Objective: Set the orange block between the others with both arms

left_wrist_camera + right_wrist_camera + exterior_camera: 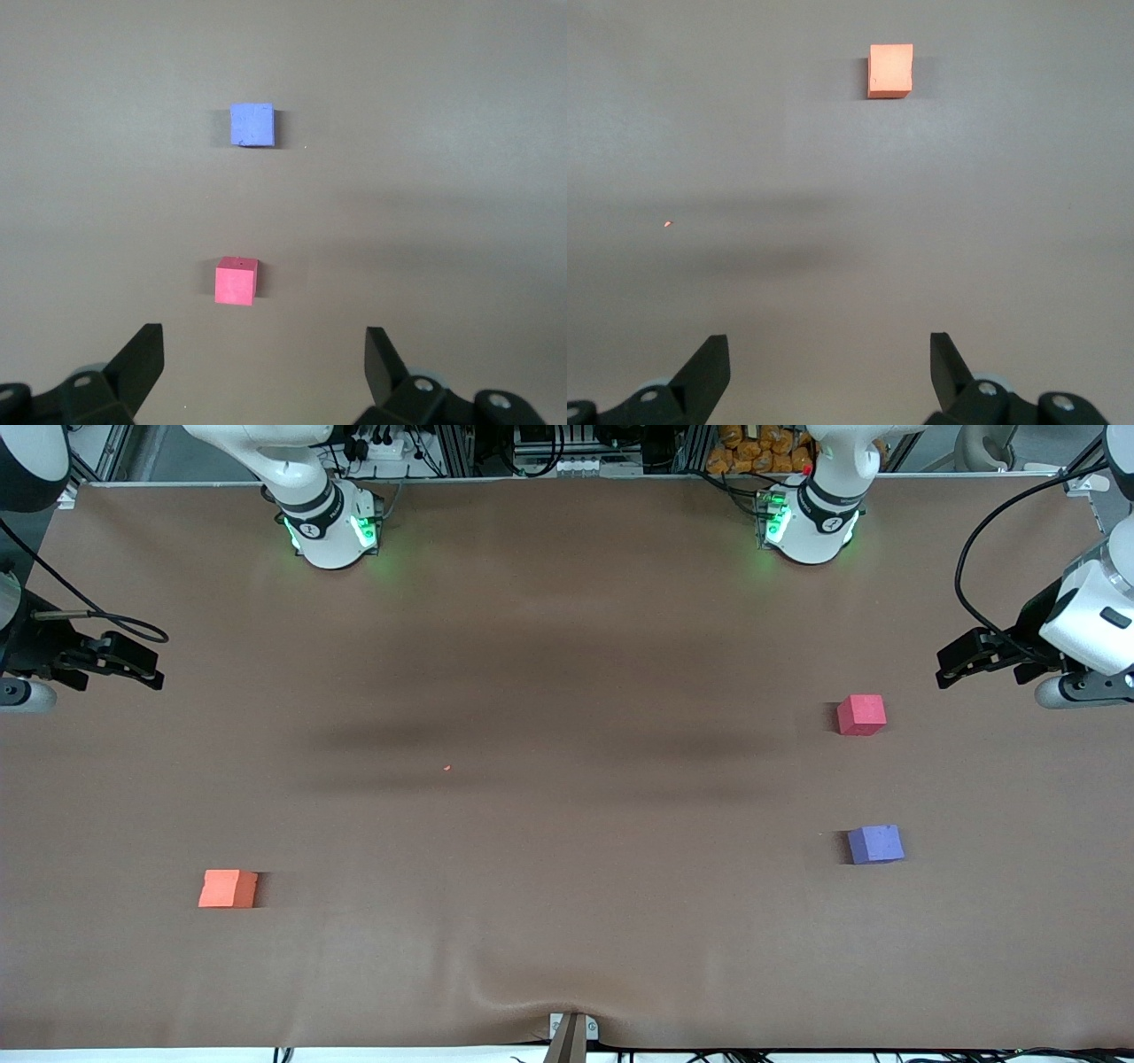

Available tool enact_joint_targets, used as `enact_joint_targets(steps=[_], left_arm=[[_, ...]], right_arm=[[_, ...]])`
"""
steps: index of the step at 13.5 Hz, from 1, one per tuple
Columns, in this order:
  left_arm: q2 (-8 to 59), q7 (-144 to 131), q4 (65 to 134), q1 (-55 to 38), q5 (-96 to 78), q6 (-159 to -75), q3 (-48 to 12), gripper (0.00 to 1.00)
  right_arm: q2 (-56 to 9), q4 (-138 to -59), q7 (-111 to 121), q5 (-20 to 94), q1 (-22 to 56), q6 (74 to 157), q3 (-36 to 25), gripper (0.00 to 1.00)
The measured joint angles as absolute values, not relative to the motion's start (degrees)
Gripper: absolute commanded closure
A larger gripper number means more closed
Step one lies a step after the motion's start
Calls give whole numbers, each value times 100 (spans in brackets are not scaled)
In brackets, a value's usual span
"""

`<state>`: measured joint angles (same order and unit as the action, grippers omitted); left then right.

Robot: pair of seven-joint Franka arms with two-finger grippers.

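The small matte orange foam cube [228, 888] lies nearest the camera, toward the right arm's end of the brown counter [567, 691], untouched. The red-pink cube [861, 715] and purple-blue cube [875, 844] sit well apart from it, gap unfilled. Left end effector [946, 670] and right end effector [152, 674] hover spread, empty. No containers.

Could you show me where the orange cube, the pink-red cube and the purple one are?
orange block [228, 887]: front view, top face.
red-pink cube [861, 714]: front view, top face.
purple-blue cube [875, 843]: front view, top face.
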<state>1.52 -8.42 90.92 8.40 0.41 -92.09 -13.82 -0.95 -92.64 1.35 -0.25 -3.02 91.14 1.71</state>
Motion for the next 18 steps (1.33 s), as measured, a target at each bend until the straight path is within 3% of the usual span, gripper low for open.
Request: enact_joint_targets(steps=[12, 15, 18], left_arm=[[199, -794, 8932, 853, 49, -8769, -1348, 0], [205, -794, 8950, 853, 49, -8760, -1348, 0], [217, -794, 8977, 856, 49, -8758, -1346, 0]], right_arm=[[-143, -9338, 150, -18, -366, 9111, 169, 0], [-640, -9472, 167, -16, -473, 9703, 164, 0], [-1664, -9457, 176, -16, -541, 10687, 162, 0]])
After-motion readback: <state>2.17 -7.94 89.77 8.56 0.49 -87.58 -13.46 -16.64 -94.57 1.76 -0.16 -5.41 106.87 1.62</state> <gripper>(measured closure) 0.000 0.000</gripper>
